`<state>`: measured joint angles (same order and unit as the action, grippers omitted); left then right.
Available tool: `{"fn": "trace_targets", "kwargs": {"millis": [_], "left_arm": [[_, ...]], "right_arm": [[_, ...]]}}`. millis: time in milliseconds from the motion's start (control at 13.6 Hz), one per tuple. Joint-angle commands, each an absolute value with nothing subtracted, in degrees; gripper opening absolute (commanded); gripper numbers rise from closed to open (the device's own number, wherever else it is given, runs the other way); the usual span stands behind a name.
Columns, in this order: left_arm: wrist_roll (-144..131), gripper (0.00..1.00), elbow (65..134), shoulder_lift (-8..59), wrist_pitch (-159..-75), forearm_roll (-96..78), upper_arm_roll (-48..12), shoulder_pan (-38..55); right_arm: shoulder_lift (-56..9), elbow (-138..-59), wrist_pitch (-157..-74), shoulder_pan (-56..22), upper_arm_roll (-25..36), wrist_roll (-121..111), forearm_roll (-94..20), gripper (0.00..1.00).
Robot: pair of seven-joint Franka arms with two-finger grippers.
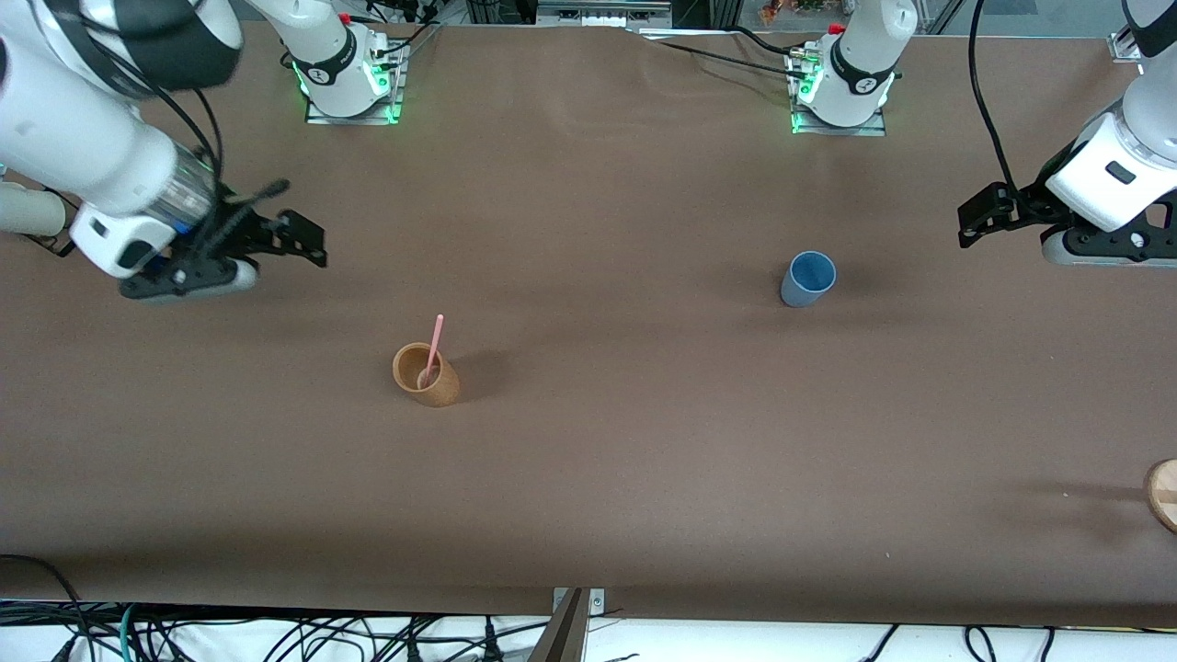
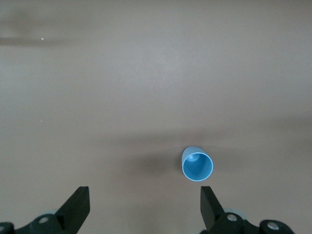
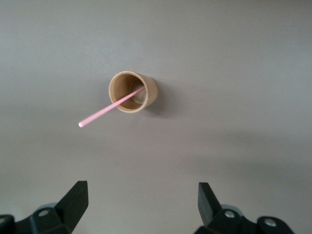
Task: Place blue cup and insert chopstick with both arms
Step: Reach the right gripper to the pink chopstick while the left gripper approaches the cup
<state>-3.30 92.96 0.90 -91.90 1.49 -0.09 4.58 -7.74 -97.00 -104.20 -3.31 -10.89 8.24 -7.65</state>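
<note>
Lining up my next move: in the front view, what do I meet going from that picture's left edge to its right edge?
right gripper → tan cup holding the chopstick → blue cup → left gripper → wooden object at the edge.

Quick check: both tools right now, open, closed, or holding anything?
Left tool: open, empty, well away from the blue cup.
Right tool: open, empty.

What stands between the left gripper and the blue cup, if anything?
Nothing visible does. The left gripper hangs open at its own end of the table, and only bare table shows between it and the upright blue cup. The wrist view agrees.
</note>
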Motion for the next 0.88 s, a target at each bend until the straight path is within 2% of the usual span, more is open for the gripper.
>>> {"fn": "trace_targets", "kwargs": {"millis": [0,368,515,809], "left_arm": [[-2.3,1.00,91.6,1.4,-90.9,0.1,0.0,4.2],[-2.2,1.00,91.8,2.5,-90.8,0.1,0.0,4.3],[-2.7,1.00,91.5,3.6,-88.0,0.1,0.0,4.0],[-2.8,1.00,92.2,7.2,-87.7,0.9,-0.3,4.6]], "right_arm": [[-12.1,-94.7,-106.2,-6.1,-10.9,18.1,-12.2,1.00],[-19.6,-94.7,-108.5,-6.2,-10.7,27.7,-23.2,1.00],[-21.9,-95.1,-108.9,-6.1,-10.7,30.9,-25.9,1.00],[-23.7,-96.4,-110.0,-5.9,-10.5,32.5,-30.9,1.00]]}}
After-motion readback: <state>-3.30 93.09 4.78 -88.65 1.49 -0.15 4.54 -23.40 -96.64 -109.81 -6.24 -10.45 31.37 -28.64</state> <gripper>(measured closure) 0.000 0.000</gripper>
